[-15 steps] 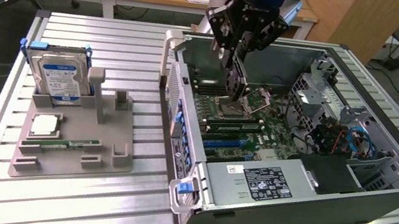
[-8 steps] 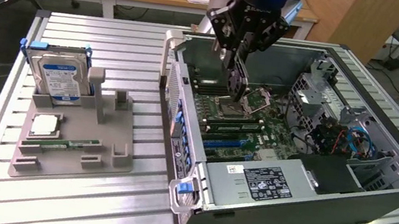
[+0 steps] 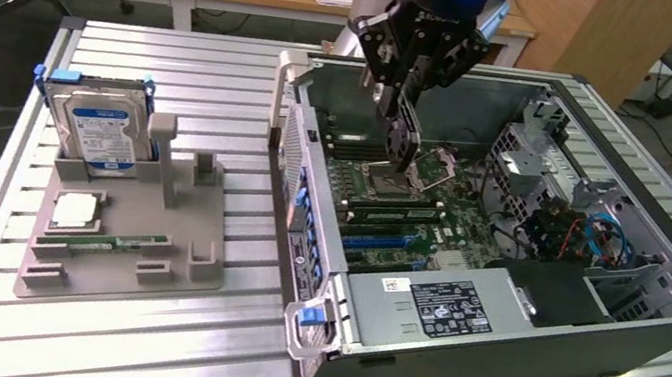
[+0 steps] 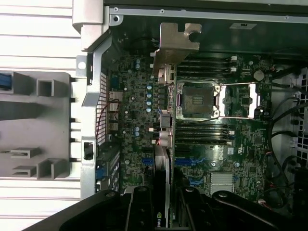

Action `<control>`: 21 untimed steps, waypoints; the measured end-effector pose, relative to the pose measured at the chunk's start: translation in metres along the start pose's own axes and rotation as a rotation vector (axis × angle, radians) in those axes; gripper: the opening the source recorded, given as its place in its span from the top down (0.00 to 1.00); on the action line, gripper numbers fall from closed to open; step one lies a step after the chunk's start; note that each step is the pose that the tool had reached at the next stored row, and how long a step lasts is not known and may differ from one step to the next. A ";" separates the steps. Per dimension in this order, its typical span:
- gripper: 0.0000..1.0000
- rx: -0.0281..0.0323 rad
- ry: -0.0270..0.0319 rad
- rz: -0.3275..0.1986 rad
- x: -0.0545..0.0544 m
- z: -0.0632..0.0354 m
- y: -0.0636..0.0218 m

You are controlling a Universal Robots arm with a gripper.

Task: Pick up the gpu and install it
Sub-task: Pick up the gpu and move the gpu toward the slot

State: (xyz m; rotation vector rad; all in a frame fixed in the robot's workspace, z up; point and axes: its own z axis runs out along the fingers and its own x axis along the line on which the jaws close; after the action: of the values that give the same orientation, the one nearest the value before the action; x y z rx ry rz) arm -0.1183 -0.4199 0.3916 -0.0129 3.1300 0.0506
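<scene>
Where the gpu (image 3: 400,136) is: this thin, dark circuit card with a silver metal end bracket (image 4: 177,42) hangs on edge inside the case walls, above the board; I judge it not yet seated.
Tool: the black two-fingered gripper (image 3: 403,93) is narrowed onto the card's two flat faces, a hold that keeps the thin card from swinging.
Landmark: the dark grey steel computer case (image 3: 509,373) lies on its side with its panel off, so its interior faces up to the arm.
Case floor: the green motherboard (image 3: 440,215) lies here, with the square silver CPU socket (image 4: 197,98) near the hanging card and the blue expansion slots (image 3: 379,244) toward the labelled end.
Outside the case, exterior view's left: a grey moulded holder tray (image 3: 168,223) keeps a silver hard drive (image 3: 102,133) upright and a green memory stick (image 3: 118,242) on its long edge.
Support: a ribbed aluminium table (image 3: 179,73) carries both.
</scene>
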 end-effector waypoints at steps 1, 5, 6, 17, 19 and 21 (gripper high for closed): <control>0.74 0.0000 -0.0001 0.000 0.000 0.0002 0.0000; 0.74 0.0000 0.0000 0.000 -0.002 0.0009 0.0000; 0.74 0.0000 0.0000 0.000 -0.003 0.0011 0.0000; 0.74 0.0000 0.0000 0.000 -0.009 0.0025 -0.0001; 0.74 0.0000 0.0000 0.000 -0.010 0.0028 -0.0002; 0.74 0.0000 0.0000 0.000 -0.011 0.0030 -0.0002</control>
State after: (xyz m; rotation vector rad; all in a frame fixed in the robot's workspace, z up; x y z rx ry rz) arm -0.1070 -0.4198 0.3887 -0.0128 3.1301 0.0506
